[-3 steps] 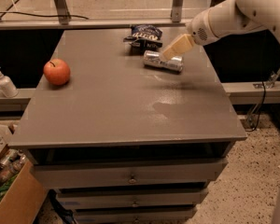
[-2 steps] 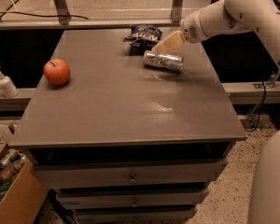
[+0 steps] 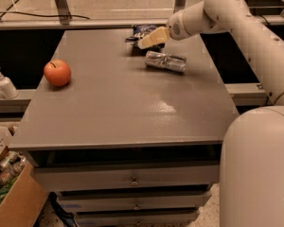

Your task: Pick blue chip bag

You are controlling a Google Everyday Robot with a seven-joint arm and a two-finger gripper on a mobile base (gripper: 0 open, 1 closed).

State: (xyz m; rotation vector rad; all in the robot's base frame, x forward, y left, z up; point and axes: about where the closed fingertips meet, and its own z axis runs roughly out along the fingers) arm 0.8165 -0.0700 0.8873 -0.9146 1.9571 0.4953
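Approach step. My gripper (image 3: 150,38) hangs just over the near side of the blue chip bag (image 3: 141,30), which lies at the far edge of the table (image 3: 113,112), just behind the silver can (image 3: 165,61). Can't tell how wide it's open, and the bag looks ungrasped. Next, I'd judge: lower onto the bag, close, lift, and don't bump the can. The apple (image 3: 57,73) is well apart.
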